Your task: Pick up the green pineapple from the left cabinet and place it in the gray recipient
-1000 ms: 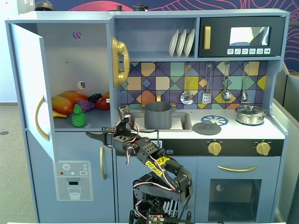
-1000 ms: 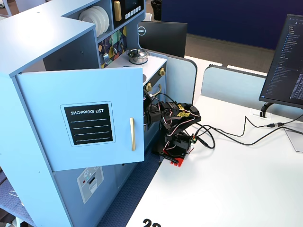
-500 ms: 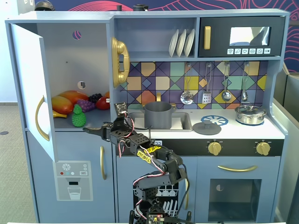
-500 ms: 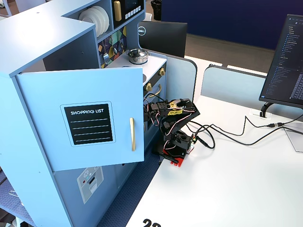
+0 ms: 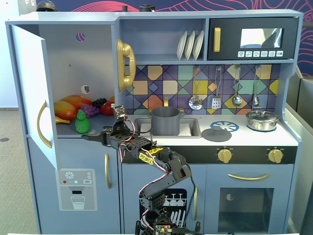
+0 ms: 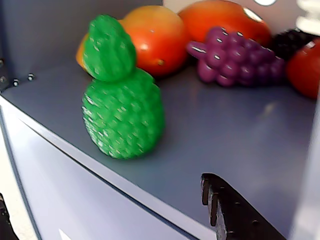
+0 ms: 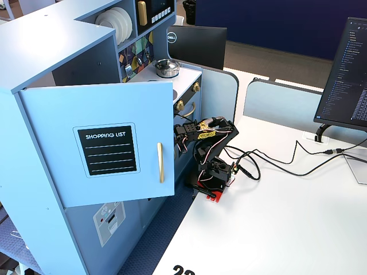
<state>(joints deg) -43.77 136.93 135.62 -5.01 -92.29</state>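
Observation:
The green pineapple (image 5: 82, 122) stands upright at the front edge of the shelf in the open left cabinet (image 5: 73, 54); it fills the upper left of the wrist view (image 6: 122, 107). My gripper (image 5: 95, 136) is open and empty, just in front of and below the shelf edge, a little right of the pineapple. In the wrist view my gripper (image 6: 103, 192) has one black finger (image 6: 235, 215) at the bottom right and the other at the bottom left edge, both apart from the fruit. The gray recipient (image 5: 165, 121) stands in the sink. In the side fixed view the open door (image 7: 114, 143) hides the pineapple.
Orange-red mangoes (image 6: 160, 37), a purple grape bunch (image 6: 235, 57) and other fruit lie behind the pineapple. The cabinet door (image 5: 34, 93) stands open at the left. A gray lid (image 5: 216, 133) and a silver lidded pot (image 5: 262, 120) are on the counter.

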